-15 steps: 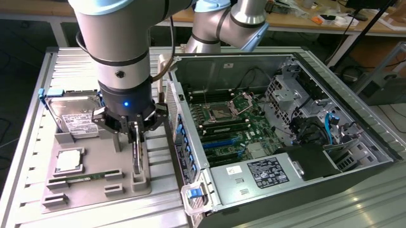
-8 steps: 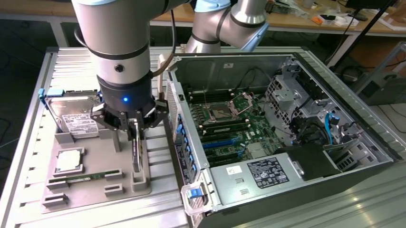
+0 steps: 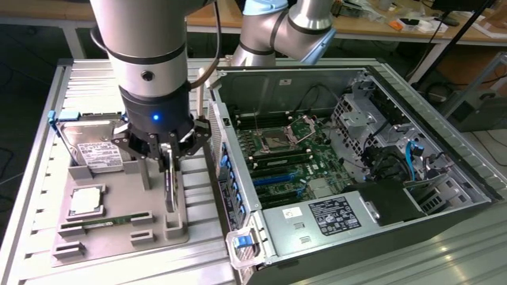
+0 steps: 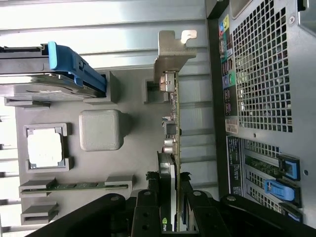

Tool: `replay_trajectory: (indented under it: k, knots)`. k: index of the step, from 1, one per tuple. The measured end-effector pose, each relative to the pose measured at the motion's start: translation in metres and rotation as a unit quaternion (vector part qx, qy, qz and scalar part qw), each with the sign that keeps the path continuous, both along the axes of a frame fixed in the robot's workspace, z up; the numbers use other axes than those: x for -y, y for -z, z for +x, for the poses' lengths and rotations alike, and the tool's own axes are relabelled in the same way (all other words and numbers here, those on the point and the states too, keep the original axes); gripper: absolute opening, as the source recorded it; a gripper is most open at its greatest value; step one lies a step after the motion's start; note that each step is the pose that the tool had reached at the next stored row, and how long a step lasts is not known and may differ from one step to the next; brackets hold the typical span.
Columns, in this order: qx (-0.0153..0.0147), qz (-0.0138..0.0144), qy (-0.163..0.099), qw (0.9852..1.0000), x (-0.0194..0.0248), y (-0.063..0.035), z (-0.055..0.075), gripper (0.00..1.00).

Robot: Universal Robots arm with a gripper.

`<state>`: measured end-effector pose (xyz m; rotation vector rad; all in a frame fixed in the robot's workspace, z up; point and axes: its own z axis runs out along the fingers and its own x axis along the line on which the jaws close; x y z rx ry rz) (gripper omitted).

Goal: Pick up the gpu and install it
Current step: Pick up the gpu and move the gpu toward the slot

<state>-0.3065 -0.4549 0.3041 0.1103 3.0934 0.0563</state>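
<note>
Ribbed metal tabletop (image 3: 95, 83) is stretching under the whole workspace. Wooden workbenches (image 3: 467, 32) strewn with clutter are running across the room behind it, from twelve to two o'clock in the exterior view.

At eight o'clock a grey fixture tray (image 3: 119, 234) is resting on the table. A silver hard drive (image 3: 95, 148) with a white label is sitting toward the tray's eleven o'clock corner. A square processor (image 3: 85, 200) is lying below it, and a narrow green RAM stick (image 3: 107, 221) is lying at the tray's seven o'clock.

Along the tray's three o'clock edge the gpu (image 3: 170, 187) is hanging from the gripper, with its lower end clear of the tray's slotted holders. The arm (image 3: 142, 41) is reaching down from twelve o'clock, and its gripper (image 3: 168, 155) is hanging directly over the card.

In the wrist view the gpu (image 4: 174, 128) is showing edge-on, with its silver bracket (image 4: 173, 52) at the far end from the camera. The black fingers (image 4: 149, 202) are sitting one on each face of the card, pinching it between them.

From three to five o'clock of the exterior view an open computer case (image 3: 269, 89) is lying on its side, just beside the tray. Its motherboard (image 3: 293, 160) is facing up, and a labelled power supply (image 3: 317, 217) is sitting at the near end.
</note>
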Motion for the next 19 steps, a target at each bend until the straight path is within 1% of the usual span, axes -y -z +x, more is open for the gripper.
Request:
replay_trajectory:
  k: [5, 19]
  knots:
    - [-0.0001, 0.0, 0.0, 1.0, 0.0, -0.0046, 0.0, 0.27]
    - [-0.0003, 0.0, 0.0, 1.0, 0.0, -0.0213, 0.0, 0.27]
